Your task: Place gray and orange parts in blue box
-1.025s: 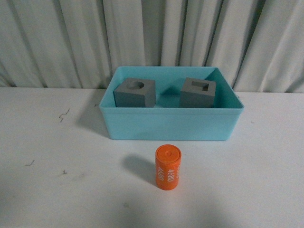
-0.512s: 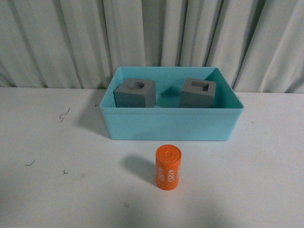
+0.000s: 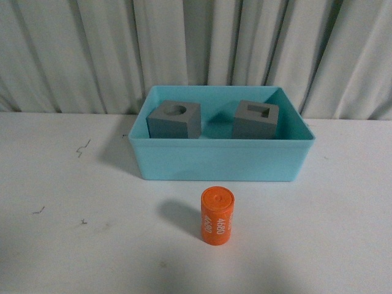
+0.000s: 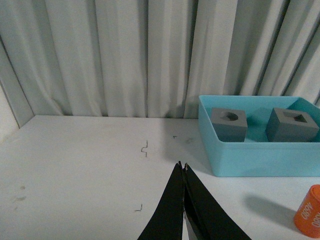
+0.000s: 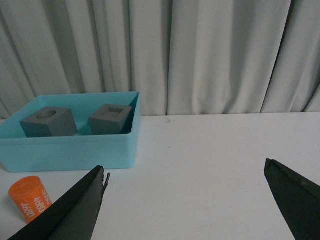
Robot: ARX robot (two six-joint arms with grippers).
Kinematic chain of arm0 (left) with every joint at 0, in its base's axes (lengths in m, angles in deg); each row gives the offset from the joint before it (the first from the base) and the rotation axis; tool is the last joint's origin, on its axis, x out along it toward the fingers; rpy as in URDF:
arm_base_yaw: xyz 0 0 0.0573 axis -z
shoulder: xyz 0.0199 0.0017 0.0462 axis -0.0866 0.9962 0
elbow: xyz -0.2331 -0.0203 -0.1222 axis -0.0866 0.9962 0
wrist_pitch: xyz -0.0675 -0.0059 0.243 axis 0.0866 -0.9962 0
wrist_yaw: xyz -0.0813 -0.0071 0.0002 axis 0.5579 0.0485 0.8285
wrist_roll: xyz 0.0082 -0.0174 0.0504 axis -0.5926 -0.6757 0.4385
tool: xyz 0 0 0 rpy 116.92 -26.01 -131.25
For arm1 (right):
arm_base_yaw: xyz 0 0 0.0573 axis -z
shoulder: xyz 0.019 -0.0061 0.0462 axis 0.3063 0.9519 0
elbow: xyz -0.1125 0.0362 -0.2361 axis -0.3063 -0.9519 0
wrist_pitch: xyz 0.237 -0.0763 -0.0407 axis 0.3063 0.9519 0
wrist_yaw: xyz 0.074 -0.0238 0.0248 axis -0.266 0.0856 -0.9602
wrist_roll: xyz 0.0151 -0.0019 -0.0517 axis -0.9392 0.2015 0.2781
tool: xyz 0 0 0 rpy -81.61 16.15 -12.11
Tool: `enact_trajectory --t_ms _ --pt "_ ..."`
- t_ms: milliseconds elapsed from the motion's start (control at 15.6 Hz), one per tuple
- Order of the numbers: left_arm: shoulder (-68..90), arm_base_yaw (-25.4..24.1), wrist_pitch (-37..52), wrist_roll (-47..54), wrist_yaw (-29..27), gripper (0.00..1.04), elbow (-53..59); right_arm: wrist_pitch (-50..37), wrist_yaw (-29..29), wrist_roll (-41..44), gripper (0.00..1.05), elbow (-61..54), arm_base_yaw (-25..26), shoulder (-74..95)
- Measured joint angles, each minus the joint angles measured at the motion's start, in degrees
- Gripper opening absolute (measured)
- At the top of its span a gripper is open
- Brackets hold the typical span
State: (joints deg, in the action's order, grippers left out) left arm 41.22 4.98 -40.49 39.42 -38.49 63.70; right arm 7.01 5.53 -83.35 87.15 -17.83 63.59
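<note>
While the round-recess gray cube (image 3: 174, 119) and the rectangular-recess gray cube (image 3: 255, 119) sit apart inside the blue box (image 3: 220, 160), the orange cylinder (image 3: 217, 216) stands upright on the worktop (image 3: 73, 202) near its front wall, left pincer (image 4: 181, 167) pressed together, right pincer (image 5: 185, 167) spread wide.

Two gray cubes (image 3: 174, 119) in blue box (image 3: 220, 160), orange cylinder (image 3: 217, 217) upright outside

Front view looks across the table (image 3: 61, 214) toward the curtain (image 3: 92, 49), angled slightly down, fairly near the box (image 3: 220, 162). Both wrist views sit low on either side, sharing box and cylinder (image 3: 217, 216)
</note>
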Motion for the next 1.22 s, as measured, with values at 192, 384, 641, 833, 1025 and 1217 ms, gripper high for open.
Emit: enact_trajectory --t_ms 192,384,641,833,1025,1217 --pt "-3.1 0.0 -3.2 0.0 0.0 0.02 0.0 0.0 0.0 0.0 0.98 0.0 0.0 0.0" --pt "-12.4 0.0 -14.4 0.0 0.0 0.02 0.0 0.0 0.0 0.0 0.98 0.0 0.0 0.0" --pt "-13.3 0.0 -13.8 0.0 0.0 0.03 0.0 0.0 0.0 0.0 0.98 0.0 0.0 0.0" --pt "-13.3 0.0 -13.8 0.0 0.0 0.46 0.0 0.0 0.0 0.0 0.98 0.0 0.0 0.0" --pt "-13.3 0.0 -13.8 0.0 0.0 0.85 0.0 0.0 0.0 0.0 0.98 0.0 0.0 0.0" --pt "-13.3 0.0 -13.8 0.1 0.0 0.98 0.0 2.7 1.5 -1.0 0.98 0.6 -0.5 0.6"
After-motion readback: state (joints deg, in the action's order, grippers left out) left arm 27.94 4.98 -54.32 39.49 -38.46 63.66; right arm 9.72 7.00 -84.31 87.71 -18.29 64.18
